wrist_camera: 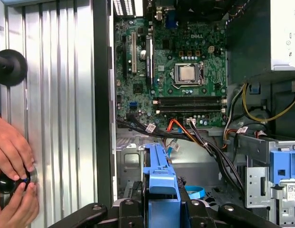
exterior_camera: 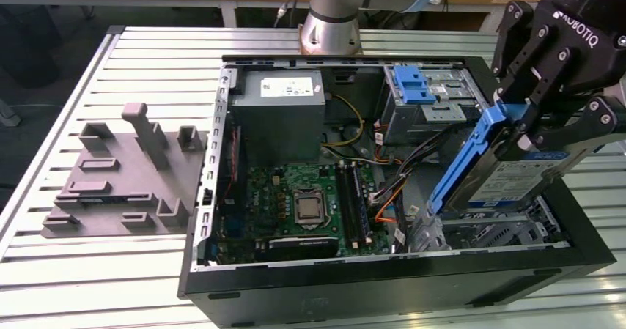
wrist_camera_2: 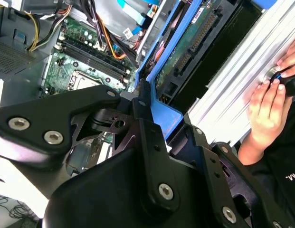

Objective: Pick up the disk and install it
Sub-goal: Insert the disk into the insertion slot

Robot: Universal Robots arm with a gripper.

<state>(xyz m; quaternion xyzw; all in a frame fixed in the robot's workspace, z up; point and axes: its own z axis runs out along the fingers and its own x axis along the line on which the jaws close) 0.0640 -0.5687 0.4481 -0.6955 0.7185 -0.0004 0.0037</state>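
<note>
Your hand is clamped on the disk: one finger presses on each side of it, on the blue rails. You see the same grip in both wrist views, where the black fingers close around the blue rail. The disk hangs tilted, with its white-and-blue label towards the exterior view's camera. It is above the corner of the open computer case at the exterior view's right. Its lower end is just over the metal cage in that corner; I cannot tell if it touches the cage.

Beside the cage, deeper in the case, lies the green board with the bare processor in the middle, and bundles of cables run between the board and the cage. Behind the board stands the grey power box, and next to it is a blue latch on a metal bay.

The case lies on the ribbed metal bench. On the bench, at the exterior view's left and right beside the case, sits a grey block with upright pegs. In the first wrist view a person holds a small black knob at the edge of the bench. The base of the arm stands behind the case.
</note>
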